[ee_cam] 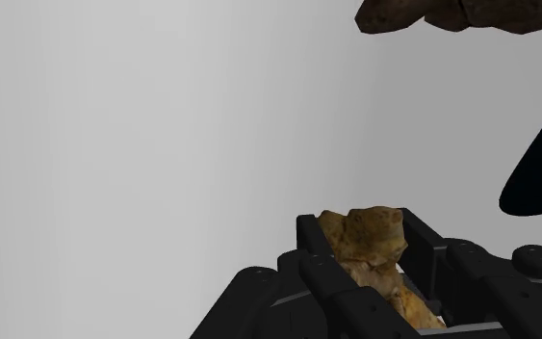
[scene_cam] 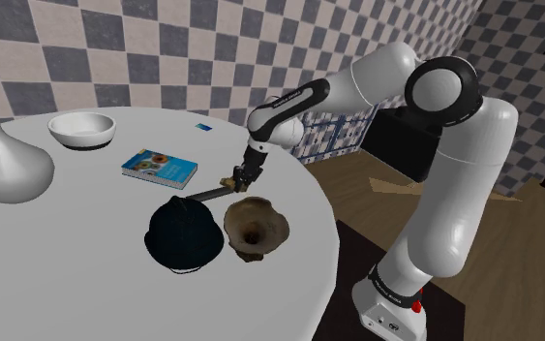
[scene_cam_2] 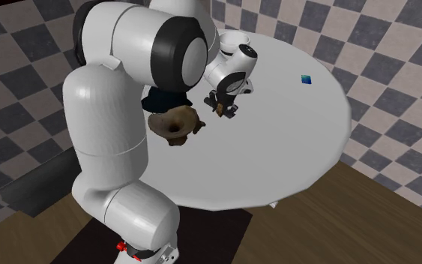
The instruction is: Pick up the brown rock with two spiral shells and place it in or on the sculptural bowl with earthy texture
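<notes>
Fingers [ee_cam: 312, 252] are closed on the rock [ee_cam: 367, 236], clasping it from both sides. The brown, lumpy top of the rock stands proud of the tips, so the grip sits low on the piece. That hold looks firm enough for a carry. Shell detail cannot be made out at this angle.

In the shoulder view the rock [scene_cam: 227, 182] hangs at the fingers just beside the bowl [scene_cam: 256, 228], on its far side and not yet over the opening. Whether it is clear of the tabletop [scene_cam: 86, 281] cannot be told for certain. The bowl is brown and rough, with a flared rim and a deep dark hollow. It stands upright near the tabletop's edge, touching or nearly touching a black hat [scene_cam: 183, 237] next to it.

Judgement: the pickup is done and placement is not. The next move calls for a short carry over the rim, then a release above the hollow. The flared rim and the hat are the likely snags.

Farther off lie a book [scene_cam: 160, 167], a white dish [scene_cam: 81, 129] and a pale vase [scene_cam: 4, 165], all well apart from the work.
</notes>
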Controlling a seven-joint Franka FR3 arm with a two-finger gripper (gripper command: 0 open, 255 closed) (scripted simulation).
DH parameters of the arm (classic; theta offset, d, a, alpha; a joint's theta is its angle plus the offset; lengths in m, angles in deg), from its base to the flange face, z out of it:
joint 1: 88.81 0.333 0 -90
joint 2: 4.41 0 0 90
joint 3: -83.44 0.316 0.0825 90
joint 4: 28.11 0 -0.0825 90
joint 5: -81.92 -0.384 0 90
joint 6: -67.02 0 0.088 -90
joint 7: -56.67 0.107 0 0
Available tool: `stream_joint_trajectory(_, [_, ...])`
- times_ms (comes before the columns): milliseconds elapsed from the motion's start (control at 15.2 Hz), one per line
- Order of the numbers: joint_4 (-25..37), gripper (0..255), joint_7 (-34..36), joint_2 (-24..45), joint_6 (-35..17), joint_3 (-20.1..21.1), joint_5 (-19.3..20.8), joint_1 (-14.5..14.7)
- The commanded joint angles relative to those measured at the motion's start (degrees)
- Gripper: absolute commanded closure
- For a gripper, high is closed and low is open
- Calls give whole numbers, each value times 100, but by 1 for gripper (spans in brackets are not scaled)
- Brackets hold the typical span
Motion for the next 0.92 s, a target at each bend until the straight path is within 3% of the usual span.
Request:
stream_joint_trajectory(0, [4, 255, 77, -129, 124, -19, 62, 8])
stream_joint_trajectory(858, [231, 255, 502, -785, 952, -100, 401, 15])
